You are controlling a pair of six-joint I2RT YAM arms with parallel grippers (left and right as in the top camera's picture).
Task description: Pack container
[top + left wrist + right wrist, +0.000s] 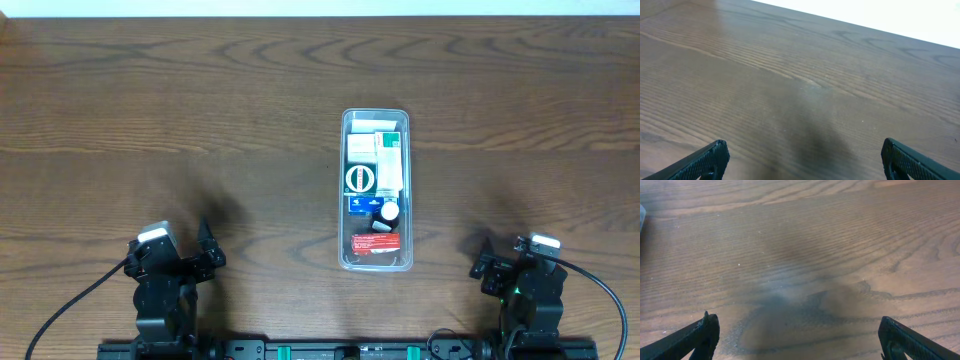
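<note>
The clear plastic container (345,190) lies lengthwise in the middle of the table, holding several small boxes and items: white and green boxes at the far end, a blue box, a white cap, and a red packet at the near end. My left gripper (207,250) is moving at the near left, open and empty, far from the container. My right gripper (481,258) rests at the near right, open and empty. Both wrist views show wide-apart fingertips, the left (802,157) and the right (799,337), over bare wood. A sliver of the container's edge (641,215) shows at the left of the right wrist view.
The dark wooden table (200,120) spreads around the container. Its far edge meets a white wall at the top. Cables run from both wrist cameras toward the near edge.
</note>
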